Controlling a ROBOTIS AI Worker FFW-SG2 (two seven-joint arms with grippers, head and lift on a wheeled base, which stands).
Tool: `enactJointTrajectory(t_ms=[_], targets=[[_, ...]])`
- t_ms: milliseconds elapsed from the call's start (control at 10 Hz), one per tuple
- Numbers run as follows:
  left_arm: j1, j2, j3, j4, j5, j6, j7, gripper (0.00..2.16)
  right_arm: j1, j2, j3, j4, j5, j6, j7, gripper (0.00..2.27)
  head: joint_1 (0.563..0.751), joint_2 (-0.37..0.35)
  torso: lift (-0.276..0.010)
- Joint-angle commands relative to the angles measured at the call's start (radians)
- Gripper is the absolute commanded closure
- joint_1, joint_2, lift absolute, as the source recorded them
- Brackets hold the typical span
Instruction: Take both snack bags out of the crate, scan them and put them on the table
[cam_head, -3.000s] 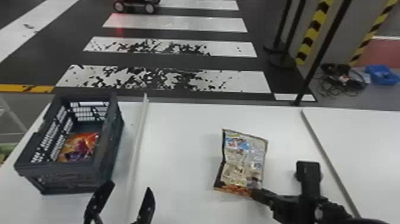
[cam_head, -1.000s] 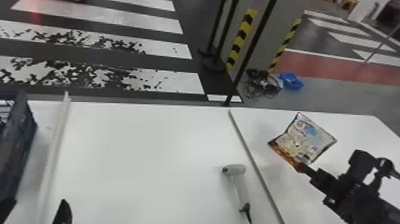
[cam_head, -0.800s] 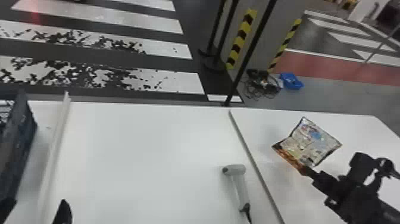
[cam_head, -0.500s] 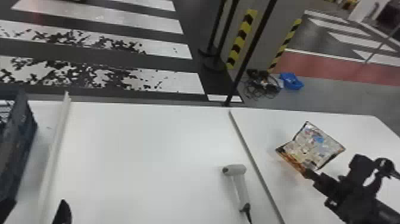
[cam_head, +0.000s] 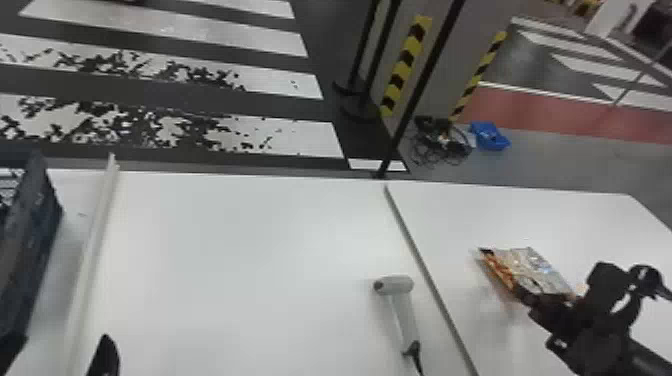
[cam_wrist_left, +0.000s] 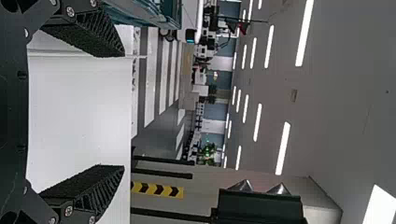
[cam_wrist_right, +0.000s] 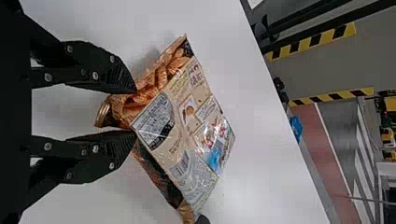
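My left gripper (cam_head: 59, 350) is at the head view's bottom left, beside the dark crate (cam_head: 35, 250). In the left wrist view that gripper (cam_wrist_left: 124, 110) stands open over white table, with nothing between its fingers; the crate's side (cam_wrist_left: 154, 14) is past one finger. At the right, beyond the grey strip, my right gripper (cam_head: 522, 295) holds a snack bag (cam_head: 537, 270) by one end. The right wrist view has this gripper (cam_wrist_right: 135, 112) shut on the bunched orange end of the bag (cam_wrist_right: 187, 112), its printed back with barcode facing the camera. The grey-white scanner (cam_head: 402, 305) lies left of the strip.
A raised white rail (cam_head: 95, 245) runs beside the crate, and the thin grey strip (cam_head: 425, 270) crosses the table (cam_head: 240, 250) near the scanner. A black post (cam_head: 425, 80) stands just beyond the far edge.
The head view has swung right. My right gripper has carried the bag right, across the grey strip; in the last half second the bag has turned and tilted over.
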Motion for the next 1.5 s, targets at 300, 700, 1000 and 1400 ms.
enactJointTrajectory(t_ms=[300, 700, 1000, 1400], targets=[[0.0, -0.002, 0.0, -0.002, 0.001, 0.0, 0.001, 0.15, 0.08, 0.056, 0.03, -0.172, -0.001, -0.255, -0.014, 0.05, 0.695, -0.35, -0.094], [0.003, -0.005, 0.0, -0.006, -0.001, 0.0, 0.001, 0.15, 0.167, 0.143, 0.275, -0.335, 0.054, -0.423, -0.014, 0.06, 0.695, -0.35, -0.094], [0.009, -0.005, 0.011, -0.029, -0.002, 0.0, 0.001, 0.15, 0.227, 0.203, 0.525, -0.366, 0.221, -0.632, -0.083, 0.05, 0.695, -0.35, -0.094], [0.02, -0.002, 0.021, -0.086, -0.005, 0.031, 0.001, 0.15, 0.362, 0.205, 0.763, -0.303, 0.336, -1.052, -0.256, 0.04, 0.695, -0.184, -0.094]])
